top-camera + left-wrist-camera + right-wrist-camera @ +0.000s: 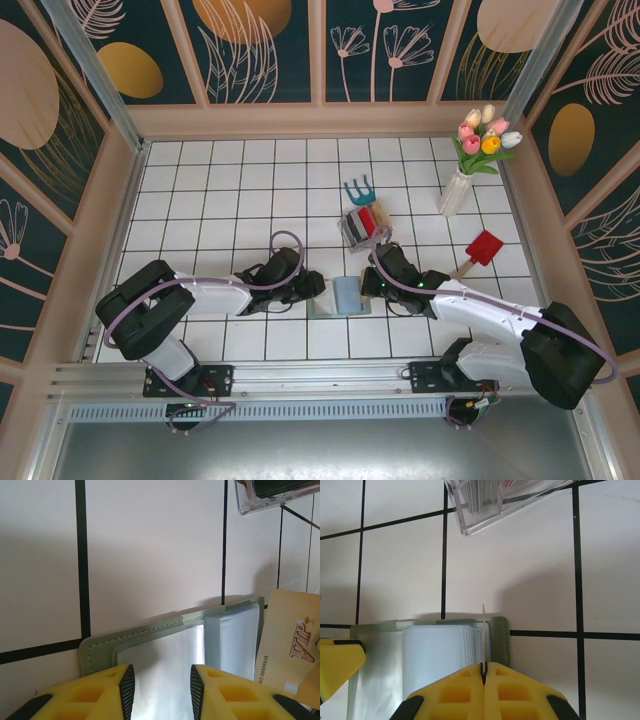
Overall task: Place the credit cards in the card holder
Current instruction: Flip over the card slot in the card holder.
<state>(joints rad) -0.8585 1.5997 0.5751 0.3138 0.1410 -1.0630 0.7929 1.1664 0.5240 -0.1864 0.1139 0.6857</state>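
The soft sage-green folding card holder [435, 650] lies open on the white tiled table [230, 180], right hand [483, 672] clamped on a thin gold credit card [483, 627] upright over its sleeves, left hand [162, 685] parted over the opposite flap.

My fingers [75, 697]: yellow plastic, ribbed black pads [128, 690]. Wallet [165, 629]: matt stitched green, glossy clear sleeves [232, 635]. Card [282, 645]: smooth, gold-printed.

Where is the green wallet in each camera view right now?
Top external: wallet just below picture centre.
Left wrist: wallet bottom centre to right.
Right wrist: wallet lower left, behind the edge-on card.
Shared landmark: clear card rack, just beyond the wallet.
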